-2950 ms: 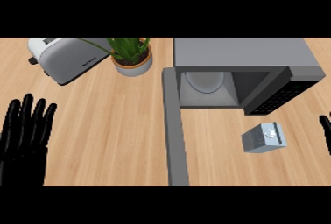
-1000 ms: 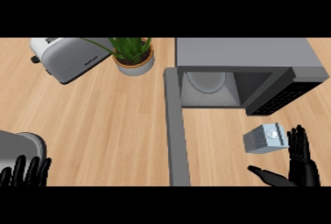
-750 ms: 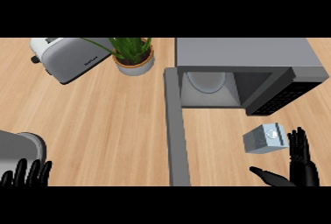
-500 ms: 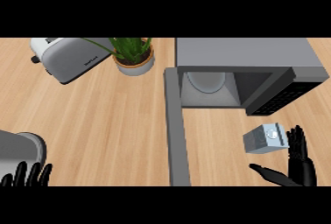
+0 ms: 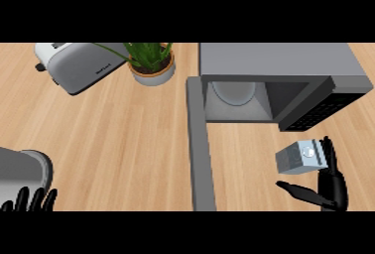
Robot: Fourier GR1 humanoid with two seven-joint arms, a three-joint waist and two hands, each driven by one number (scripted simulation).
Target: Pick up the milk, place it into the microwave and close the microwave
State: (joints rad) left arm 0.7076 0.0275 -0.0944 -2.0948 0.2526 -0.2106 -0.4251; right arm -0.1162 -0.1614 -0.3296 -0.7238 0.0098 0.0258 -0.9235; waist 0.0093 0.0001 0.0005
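A small grey milk carton [image 5: 299, 156] stands on the wooden counter, in front of the microwave [image 5: 275, 79] and a little to its right. The microwave is open, its door [image 5: 201, 149] swung out toward me, with a round white plate inside. My right hand [image 5: 327, 186] is open just right of and below the carton, fingers straight along the carton's right side and thumb stretched out beneath it. At the lower left edge my left hand [image 5: 29, 201] shows only as fingertips, in front of a rounded grey object [image 5: 22, 171].
A silver toaster [image 5: 77, 64] lies at the back left. Beside it stands a potted green plant [image 5: 152, 62]. The open microwave door forms a long grey bar running down the middle of the counter.
The left hand has dropped from the left side to the bottom edge. My right hand has come in from the right edge and moved up beside the milk carton.
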